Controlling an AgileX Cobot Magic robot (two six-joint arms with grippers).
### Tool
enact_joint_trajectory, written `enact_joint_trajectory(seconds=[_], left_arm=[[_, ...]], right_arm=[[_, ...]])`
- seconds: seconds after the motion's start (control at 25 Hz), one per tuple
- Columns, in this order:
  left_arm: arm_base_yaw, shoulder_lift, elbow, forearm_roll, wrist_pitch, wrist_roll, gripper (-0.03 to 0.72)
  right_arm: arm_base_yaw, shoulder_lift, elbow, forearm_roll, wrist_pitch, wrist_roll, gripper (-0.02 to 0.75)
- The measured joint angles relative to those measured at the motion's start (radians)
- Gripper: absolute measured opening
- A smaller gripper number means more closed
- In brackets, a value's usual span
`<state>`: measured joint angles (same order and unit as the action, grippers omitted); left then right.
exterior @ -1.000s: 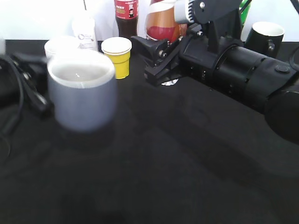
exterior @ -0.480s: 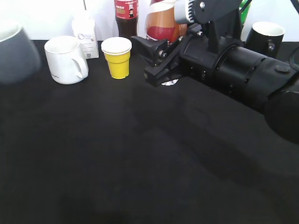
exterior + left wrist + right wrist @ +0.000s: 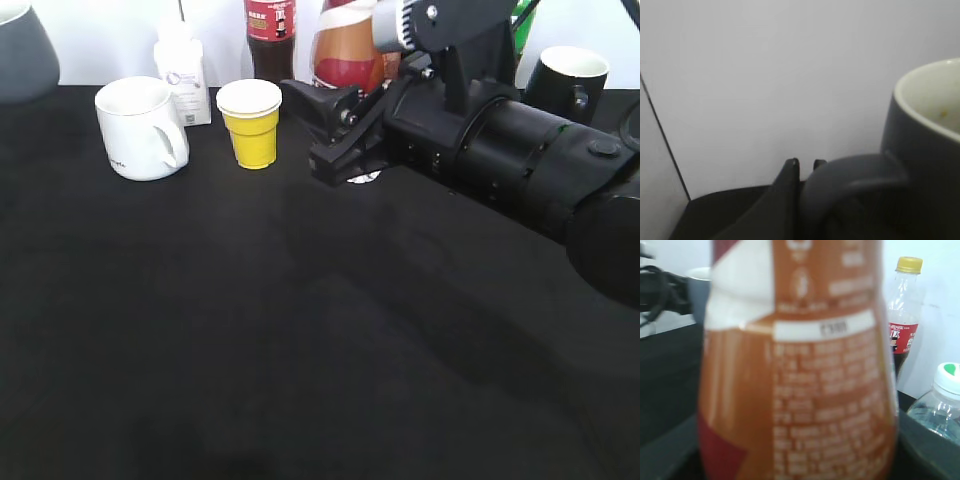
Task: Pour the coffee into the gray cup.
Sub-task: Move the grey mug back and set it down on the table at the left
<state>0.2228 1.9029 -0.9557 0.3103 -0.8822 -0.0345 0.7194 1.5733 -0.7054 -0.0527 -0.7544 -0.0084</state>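
While the left claw (image 3: pixel 805 167) pinches the gray cup's (image 3: pixel 925 140) handle, it hangs aloft.

a lab-style test bench; black cloth-covered surface (image 3: pixel 250 330) against a bare white wall (image 3: pixel 100 40); drinks lined up in back

Front and middle of the bench (image 3: pixel 250 350) lay open, wide room for my end effectors to pass. Back edge was crowded: white mug (image 3: pixel 140 128), yellow paper cup (image 3: pixel 251 122), small white bottle (image 3: pixel 182 72) and cola bottle (image 3: pixel 270 38) stood close in a row. My right arm (image 3: pixel 500 150) blocked the right rear, its end effector (image 3: pixel 335 125) by the coffee (image 3: pixel 345 50). Black mug (image 3: pixel 562 82) behind it. Gray cup (image 3: pixel 25 50) filled the far left corner.
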Motion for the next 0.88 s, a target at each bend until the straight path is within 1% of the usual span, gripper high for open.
enact_joint_trajectory(seconds=[0.08,0.2,0.32,0.48,0.56,0.68,0.8,0.88], left_arm=[[-0.006,0.069,-0.079,0.001,0.03,0.0,0.05],[-0.038,0.178,-0.182,0.002,0.053,0.0,0.05],[-0.062,0.268,-0.278,0.005,0.069,0.0,0.05],[-0.063,0.369,-0.389,0.007,0.107,-0.015,0.05],[-0.08,0.404,-0.424,0.004,0.113,-0.02,0.05],[-0.121,0.423,-0.431,0.008,0.114,-0.026,0.05],[-0.115,0.424,-0.431,0.003,0.113,-0.029,0.05],[-0.113,0.424,-0.432,0.01,0.104,0.0,0.05]], right_arm=[[0.0,0.0,0.0,0.0,0.0,0.001,0.528],[0.0,0.0,0.0,0.0,0.005,0.008,0.528],[0.0,0.0,0.0,0.0,0.043,0.008,0.528],[0.0,0.0,0.0,0.0,0.044,0.008,0.528],[0.0,0.0,0.0,0.0,0.044,0.008,0.528],[0.0,0.0,0.0,0.0,0.045,0.008,0.528],[0.0,0.0,0.0,0.0,0.045,0.008,0.528],[0.0,0.0,0.0,0.0,0.045,0.008,0.528]])
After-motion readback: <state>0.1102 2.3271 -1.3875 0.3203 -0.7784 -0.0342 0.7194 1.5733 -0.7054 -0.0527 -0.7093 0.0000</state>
